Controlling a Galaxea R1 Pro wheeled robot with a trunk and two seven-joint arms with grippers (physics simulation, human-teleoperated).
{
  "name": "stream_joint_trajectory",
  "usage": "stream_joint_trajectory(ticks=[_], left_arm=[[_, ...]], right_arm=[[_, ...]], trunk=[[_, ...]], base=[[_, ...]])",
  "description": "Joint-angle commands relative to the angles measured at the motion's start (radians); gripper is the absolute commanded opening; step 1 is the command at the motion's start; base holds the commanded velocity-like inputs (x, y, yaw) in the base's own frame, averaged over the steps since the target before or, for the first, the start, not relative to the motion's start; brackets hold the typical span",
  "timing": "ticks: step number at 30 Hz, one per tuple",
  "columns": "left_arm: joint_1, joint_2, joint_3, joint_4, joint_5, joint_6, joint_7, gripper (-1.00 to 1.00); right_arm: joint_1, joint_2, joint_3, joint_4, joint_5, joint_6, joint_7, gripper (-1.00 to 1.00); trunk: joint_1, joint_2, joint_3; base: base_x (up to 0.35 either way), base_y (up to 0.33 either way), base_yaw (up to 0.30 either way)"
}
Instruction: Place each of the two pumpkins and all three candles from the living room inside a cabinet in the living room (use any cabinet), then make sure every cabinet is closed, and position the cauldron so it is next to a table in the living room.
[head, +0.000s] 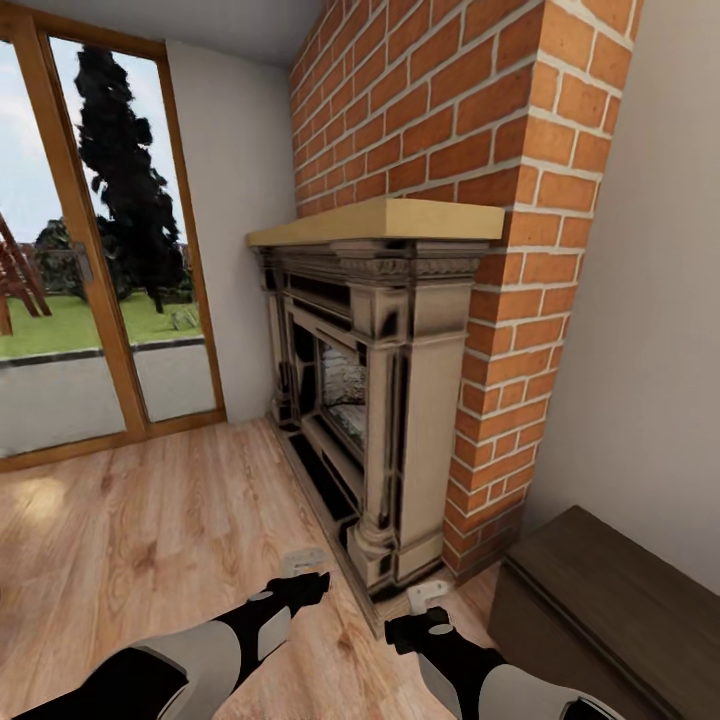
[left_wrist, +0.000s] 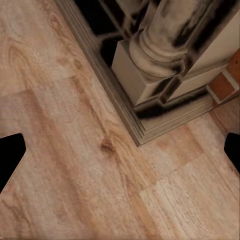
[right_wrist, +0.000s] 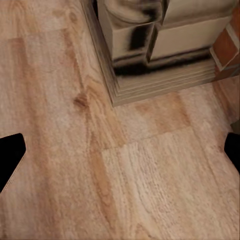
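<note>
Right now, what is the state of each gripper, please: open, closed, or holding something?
Left gripper: open, holding nothing, above the wood floor.
Right gripper: open, holding nothing, near the fireplace base.

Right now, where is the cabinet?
In the head view the cabinet is at the lower right, against the white wall, just right of the brick chimney and the fireplace. It is beside the right gripper.
</note>
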Motion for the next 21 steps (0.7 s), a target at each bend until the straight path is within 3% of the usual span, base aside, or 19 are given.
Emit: stream_joint_trajectory(ticks=[1, 10, 17, 21], left_arm=[[-0.002, -0.001, -0.008, 0.004, 0.007, -0.006, 0.001, 1.00], [0.000, 0.000, -0.007, 0.004, 0.007, -0.006, 0.003, 1.00], [0.000, 0.000, -0.007, 0.004, 0.007, -0.006, 0.004, 1.00], [0.000, 0.000, -0.007, 0.004, 0.007, -0.006, 0.003, 1.00]], right_arm=[[-0.001, 0.000, 0.007, -0.001, -0.006, 0.001, -0.005, 1.00], [-0.001, 0.000, 0.008, -0.001, -0.006, 0.002, -0.005, 1.00], [-0.001, 0.000, 0.008, -0.001, -0.006, 0.002, -0.005, 1.00], [-0.001, 0.000, 0.007, -0.001, -0.006, 0.003, -0.005, 1.00]], trunk=[[0.000, -0.001, -0.001], [0.000, -0.001, -0.001], [0.000, -0.001, 0.000], [0.000, -0.001, 0.001]], base=[[0.000, 0.000, 0.292], [0.027, 0.000, 0.292], [0.274, 0.000, 0.288], [0.330, 0.000, 0.116]])
